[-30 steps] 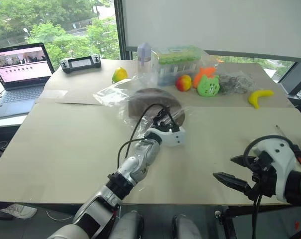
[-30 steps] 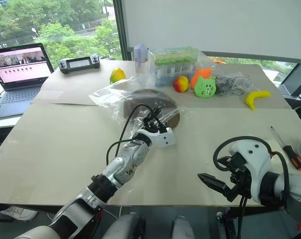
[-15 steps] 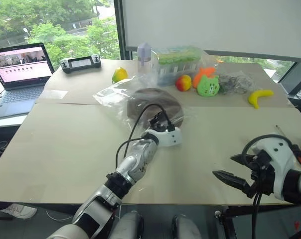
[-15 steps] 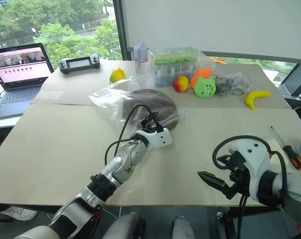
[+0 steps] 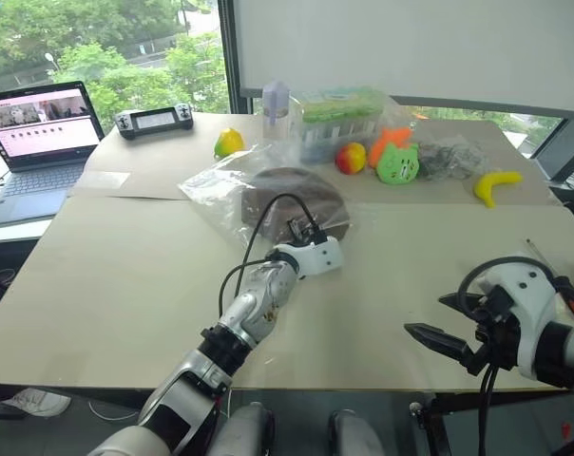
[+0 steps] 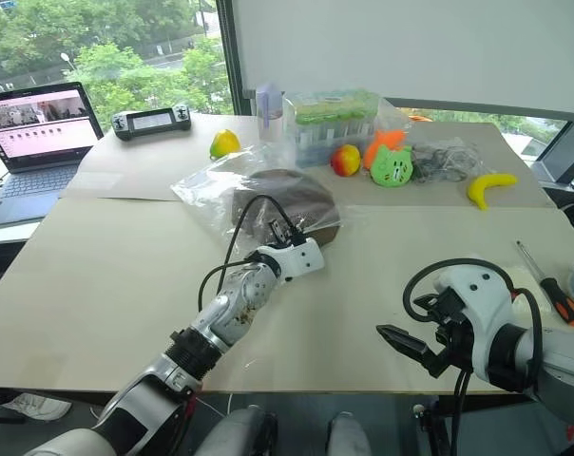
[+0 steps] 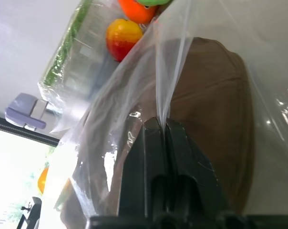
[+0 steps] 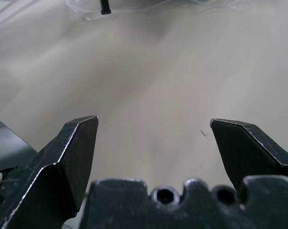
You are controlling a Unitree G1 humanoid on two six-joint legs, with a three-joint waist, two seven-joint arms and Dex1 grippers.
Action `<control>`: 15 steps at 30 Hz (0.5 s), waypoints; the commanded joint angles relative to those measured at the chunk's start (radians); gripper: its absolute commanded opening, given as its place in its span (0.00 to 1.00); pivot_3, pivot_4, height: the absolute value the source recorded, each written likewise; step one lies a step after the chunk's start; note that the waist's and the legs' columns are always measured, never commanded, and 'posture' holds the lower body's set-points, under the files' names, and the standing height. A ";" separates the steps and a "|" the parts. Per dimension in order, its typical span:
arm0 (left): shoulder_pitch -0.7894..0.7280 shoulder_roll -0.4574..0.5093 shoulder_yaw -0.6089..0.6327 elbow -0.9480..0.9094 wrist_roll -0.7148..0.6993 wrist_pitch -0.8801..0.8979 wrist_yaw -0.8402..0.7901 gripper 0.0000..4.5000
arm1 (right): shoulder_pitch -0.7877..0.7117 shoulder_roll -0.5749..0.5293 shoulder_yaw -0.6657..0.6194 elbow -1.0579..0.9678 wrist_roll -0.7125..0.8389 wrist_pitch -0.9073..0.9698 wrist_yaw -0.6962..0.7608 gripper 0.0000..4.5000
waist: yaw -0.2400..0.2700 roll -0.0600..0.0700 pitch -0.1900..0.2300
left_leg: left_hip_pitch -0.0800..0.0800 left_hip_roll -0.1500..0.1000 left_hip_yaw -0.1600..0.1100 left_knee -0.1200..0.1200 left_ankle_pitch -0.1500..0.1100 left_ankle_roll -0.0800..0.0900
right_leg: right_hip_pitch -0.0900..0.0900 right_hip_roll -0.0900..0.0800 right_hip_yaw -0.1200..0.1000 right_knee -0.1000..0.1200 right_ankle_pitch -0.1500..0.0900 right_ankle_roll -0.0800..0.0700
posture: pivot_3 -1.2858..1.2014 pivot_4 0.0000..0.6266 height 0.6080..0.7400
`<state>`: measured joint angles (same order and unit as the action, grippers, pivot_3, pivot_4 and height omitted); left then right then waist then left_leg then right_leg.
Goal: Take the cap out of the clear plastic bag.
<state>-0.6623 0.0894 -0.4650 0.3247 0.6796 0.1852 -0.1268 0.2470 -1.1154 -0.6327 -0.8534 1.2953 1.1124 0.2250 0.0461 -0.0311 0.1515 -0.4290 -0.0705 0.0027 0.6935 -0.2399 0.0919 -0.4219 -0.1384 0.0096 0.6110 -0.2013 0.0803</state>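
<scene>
- Left gripper (image 7: 162,125) — fingers pressed together, pinching a fold of the clear plastic bag (image 5: 220,185); wrist view alone shows the pinch.
- Cap (image 5: 292,195) inside the bag, mid-table.
- Right gripper (image 8: 153,131) spread wide over bare table (image 8: 153,71), holding nothing.

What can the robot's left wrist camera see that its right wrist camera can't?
Left wrist view: the left gripper, shut and pinching a fold of the clear plastic bag, with the brown cap inside it, plus a red-yellow fruit beyond.

Right wrist view: the right gripper, wide open and holding nothing, above the bare tan table.

Both: a gripper's two black fingers and some clear plastic film.
</scene>
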 commanded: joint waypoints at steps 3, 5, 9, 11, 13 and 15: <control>-0.109 0.013 0.063 -0.003 -0.038 -0.035 0.029 0.02 | -0.029 0.019 0.017 -0.005 -0.025 -0.041 -0.002 1.00 | 0.000 0.000 0.000 | 0.000 0.000 0.000 0.000 0.000 0.000 | 0.000 0.000 0.000 0.000 0.000 0.000 | 0.52 0.24 0.99; -0.153 0.022 0.076 0.006 -0.073 -0.053 -0.013 0.02 | -0.054 0.036 0.059 -0.005 -0.036 -0.058 -0.015 1.00 | -0.001 0.000 0.000 | 0.000 0.000 0.000 0.000 0.000 0.000 | 0.000 0.000 0.000 0.000 0.000 0.000 | 0.52 0.24 0.99; -0.205 0.033 0.098 -0.003 -0.164 -0.080 -0.128 0.02 | -0.116 0.079 0.155 -0.007 -0.062 -0.084 -0.055 1.00 | -0.003 0.000 0.000 | 0.000 0.000 0.000 0.000 0.000 0.000 | -0.001 0.000 0.000 0.000 0.000 0.000 | 0.52 0.24 0.99; -0.242 0.033 0.122 -0.006 -0.219 -0.064 -0.192 0.02 | -0.158 0.127 0.215 -0.003 -0.081 -0.103 -0.090 1.00 | -0.004 0.000 0.000 | 0.000 0.000 0.000 0.000 0.000 0.000 | -0.001 0.000 0.000 0.000 0.000 0.000 | 0.52 0.24 0.99; -0.272 0.044 0.141 -0.008 -0.246 -0.043 -0.227 0.02 | -0.196 0.193 0.263 0.012 -0.097 -0.127 -0.129 1.00 | -0.005 0.000 0.000 | -0.001 0.000 0.000 0.000 0.000 0.000 | -0.001 0.001 0.000 0.000 0.000 0.000 | 0.52 0.24 0.99; -0.286 0.057 0.146 -0.014 -0.257 -0.038 -0.248 0.02 | -0.216 0.250 0.291 0.029 -0.106 -0.146 -0.154 1.00 | -0.005 0.000 0.000 | -0.001 -0.001 0.000 0.000 0.000 0.000 | -0.001 0.001 0.000 0.000 0.000 0.000 | 0.52 0.24 0.99</control>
<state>-0.9167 0.1367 -0.3430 0.3501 0.4441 0.1459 -0.3523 0.0499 -0.8954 -0.3513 -0.8320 1.1994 1.0118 0.1016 0.0412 -0.0314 0.1517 -0.4297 -0.0712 0.0025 0.6936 -0.2396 0.0913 -0.4233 -0.1373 0.0093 0.6113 -0.2013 0.0803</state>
